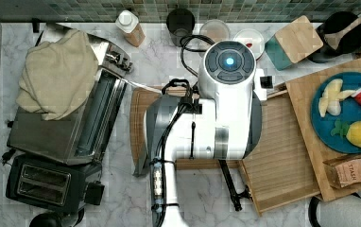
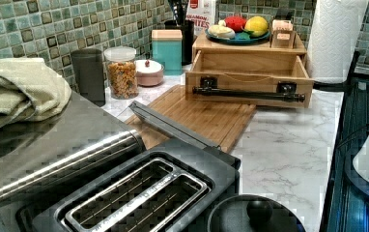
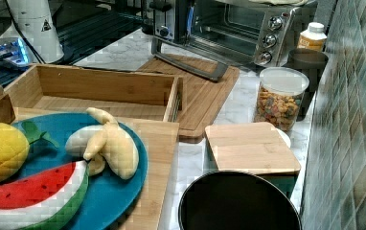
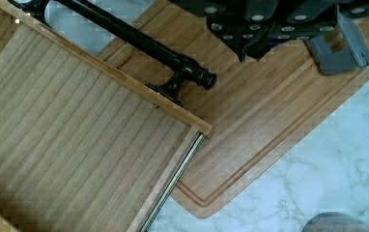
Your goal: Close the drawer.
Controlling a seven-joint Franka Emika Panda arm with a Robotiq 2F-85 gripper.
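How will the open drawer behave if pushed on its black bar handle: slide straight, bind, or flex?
The drawer looks like rigid bamboo, so it probably won't flex. A metal runner shows along its side, so it likely slides easily. The handle is long; a push near one end might skew it, so the middle seems safer. It looks empty, so probably light.

I stand in a kitchen: marble counter (image 2: 289, 145), tiled backsplash (image 2: 52, 29), toaster (image 2: 139, 193), toaster oven (image 3: 234, 28)

One drawer (image 1: 278, 156), one cutting board (image 2: 206, 118)
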